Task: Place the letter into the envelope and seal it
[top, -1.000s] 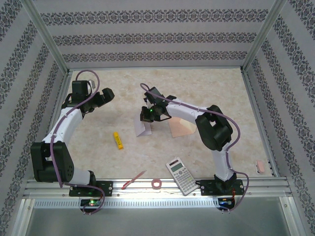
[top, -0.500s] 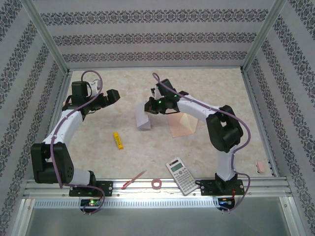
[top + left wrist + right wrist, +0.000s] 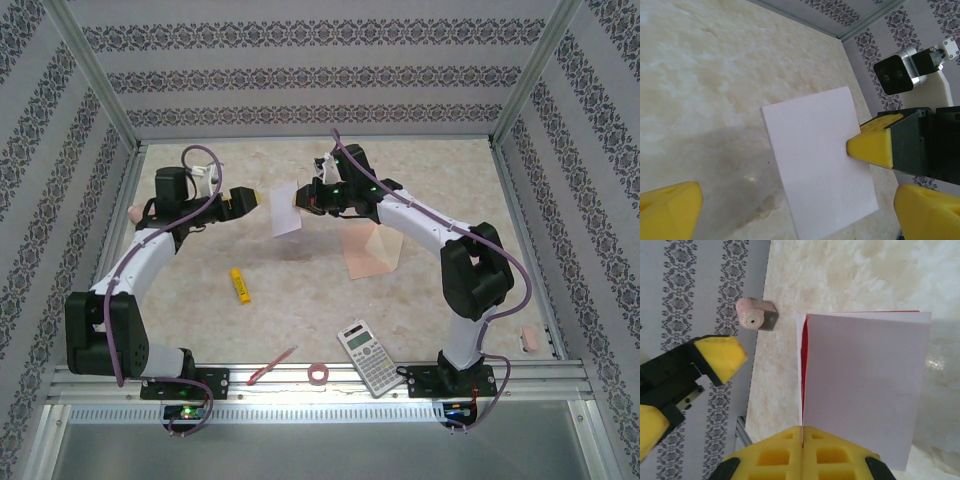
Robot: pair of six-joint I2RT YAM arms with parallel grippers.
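My right gripper (image 3: 305, 199) is shut on the edge of the letter (image 3: 285, 210) and holds it in the air over the back middle of the table. In the right wrist view the letter (image 3: 865, 390) is folded, white back outward, with a red edge showing inside the fold just above my closed right gripper (image 3: 802, 432). My left gripper (image 3: 245, 200) is open, just left of the sheet and apart from it. In the left wrist view the white sheet (image 3: 817, 160) hangs ahead of the open left gripper (image 3: 800, 215). The peach envelope (image 3: 368, 252) lies flat under the right arm.
A yellow stick (image 3: 240, 286) lies left of centre. Along the front edge are a calculator (image 3: 368, 357), a red pen (image 3: 272, 366) and a tape roll (image 3: 319, 374). A pink eraser (image 3: 531, 340) sits at the right rail. A small pink sharpener (image 3: 756, 314) rests by the left wall.
The right gripper has lifted the letter off the table and carried it toward the back. The left gripper has swung right, closer to the sheet.
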